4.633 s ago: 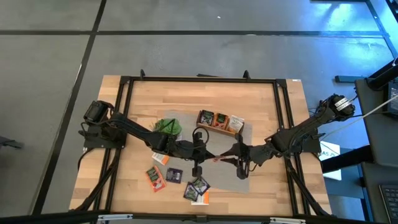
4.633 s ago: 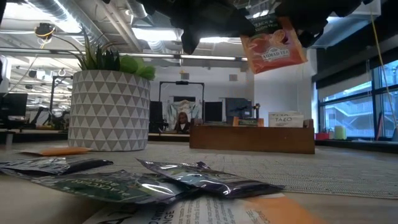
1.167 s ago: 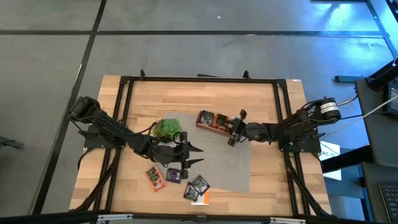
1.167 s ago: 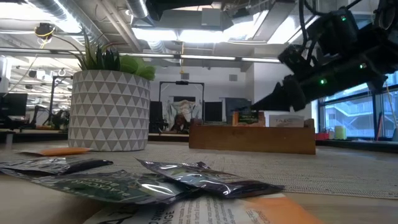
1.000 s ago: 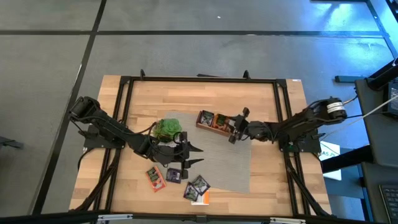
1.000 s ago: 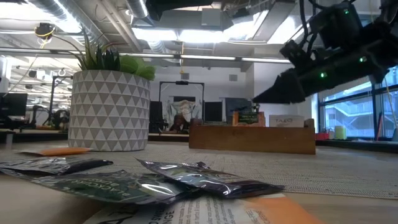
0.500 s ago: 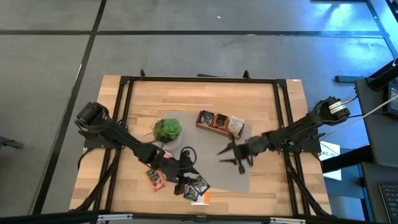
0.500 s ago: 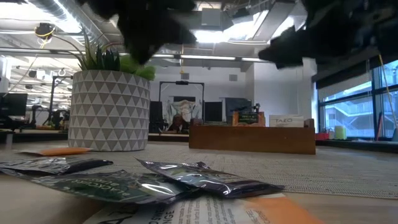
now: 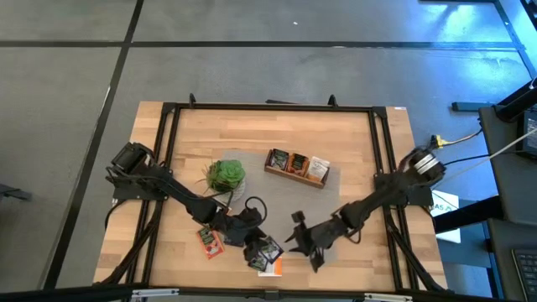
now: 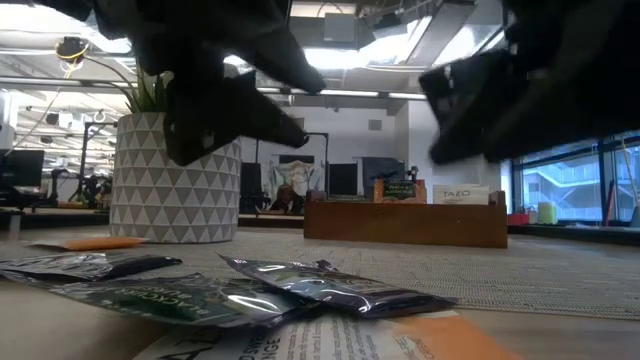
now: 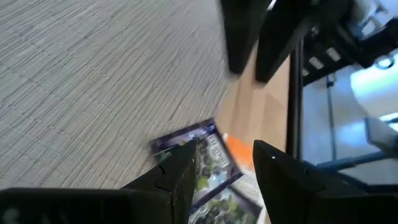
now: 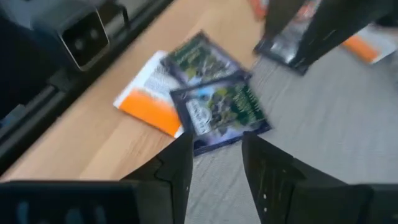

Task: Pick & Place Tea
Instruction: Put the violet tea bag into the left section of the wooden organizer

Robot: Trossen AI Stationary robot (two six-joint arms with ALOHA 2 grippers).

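The tea lies in a small pile near the table's near edge. Two dark purple-green sachets [image 9: 268, 249] overlap on a white-and-orange one [image 12: 149, 102], half on the grey mat. An orange-red sachet [image 9: 210, 242] lies to their left. My left gripper [image 11: 224, 152] hangs open just over a dark sachet [image 11: 199, 155], touching nothing. My right gripper [image 12: 214, 143] is open too, a little to the pile's right, pointing at the dark sachets [image 12: 221, 112]. Both show as dark shapes clear of the table in the low view.
A brown wooden box [image 9: 298, 166] with sachets standing in it sits on the mat's far edge. The potted plant [image 9: 225, 176] stands left of it, behind my left arm. The two grippers face each other closely over the pile.
My right gripper has swung from the wooden box toward the table's near edge and is still moving toward the pile, empty. My left gripper has sunk and gone toward the near edge onto the pile, rolling about its own line. The sachets lie as before.
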